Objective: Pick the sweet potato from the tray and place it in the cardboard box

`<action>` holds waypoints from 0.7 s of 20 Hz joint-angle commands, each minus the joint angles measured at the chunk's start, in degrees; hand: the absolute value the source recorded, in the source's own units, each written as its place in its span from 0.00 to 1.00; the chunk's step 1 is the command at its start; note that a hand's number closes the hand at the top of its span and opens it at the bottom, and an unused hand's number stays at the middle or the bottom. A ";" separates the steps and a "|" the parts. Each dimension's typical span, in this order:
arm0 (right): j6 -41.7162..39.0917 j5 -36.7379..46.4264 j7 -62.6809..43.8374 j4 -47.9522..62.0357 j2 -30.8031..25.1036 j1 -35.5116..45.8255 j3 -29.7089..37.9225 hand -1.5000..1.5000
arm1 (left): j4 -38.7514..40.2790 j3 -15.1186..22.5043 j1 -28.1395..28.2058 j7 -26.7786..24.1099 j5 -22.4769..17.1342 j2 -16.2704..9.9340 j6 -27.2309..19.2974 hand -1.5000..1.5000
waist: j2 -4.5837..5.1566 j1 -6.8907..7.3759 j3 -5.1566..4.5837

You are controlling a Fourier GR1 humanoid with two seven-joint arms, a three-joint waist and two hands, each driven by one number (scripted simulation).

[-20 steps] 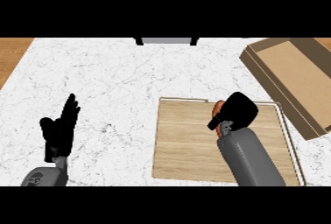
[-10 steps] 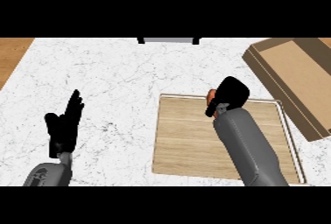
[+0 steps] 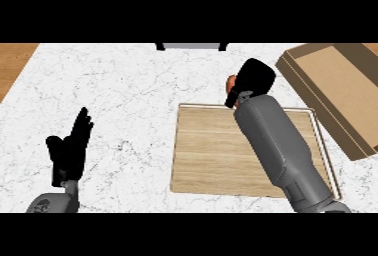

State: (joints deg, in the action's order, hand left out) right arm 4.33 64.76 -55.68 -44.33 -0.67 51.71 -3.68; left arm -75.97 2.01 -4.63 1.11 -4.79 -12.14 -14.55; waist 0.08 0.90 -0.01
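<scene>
Clasping the sweet potato (image 3: 232, 81), right hand (image 3: 252, 80) has moved past the tray (image 3: 221, 150) — boxward.

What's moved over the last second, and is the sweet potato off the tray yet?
The right hand, curled round the sweet potato, has carried it up and away from the robot, from over the tray to just past its far edge, above the marble counter; it is not yet at the cardboard box. The left hand stayed open, resting at lower left. The tray has slid a little away from the robot and to the left; the box has not shifted.
</scene>
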 commanded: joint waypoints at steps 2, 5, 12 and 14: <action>-1.69 2.76 -3.41 -6.46 -1.20 4.60 -1.44 1.00 | 0.50 -0.64 -2.43 3.16 0.67 -0.65 -0.37 0.50 | -0.26 -0.98 0.00; -4.91 2.66 -5.64 -11.63 -4.08 9.27 0.50 1.00 | 2.87 -2.68 -3.06 0.40 -0.30 -0.69 -0.12 0.50 | -0.33 -1.40 -0.04; -11.13 5.59 -7.67 -19.39 -9.35 7.97 2.23 1.00 | -2.77 -0.85 0.32 3.52 1.06 -0.16 -0.35 0.50 | -0.30 -0.89 0.01; -13.26 7.01 -8.04 -20.33 -10.46 6.35 1.61 1.00 | 2.50 -1.74 -0.07 -1.61 1.12 0.48 0.60 0.50 | -0.23 -1.23 -0.03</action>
State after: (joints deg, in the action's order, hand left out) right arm -4.17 70.11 -59.85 -62.42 -8.29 58.46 -2.49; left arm -75.32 0.46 -5.03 1.65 -4.28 -12.31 -13.95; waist -0.24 -0.24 -0.03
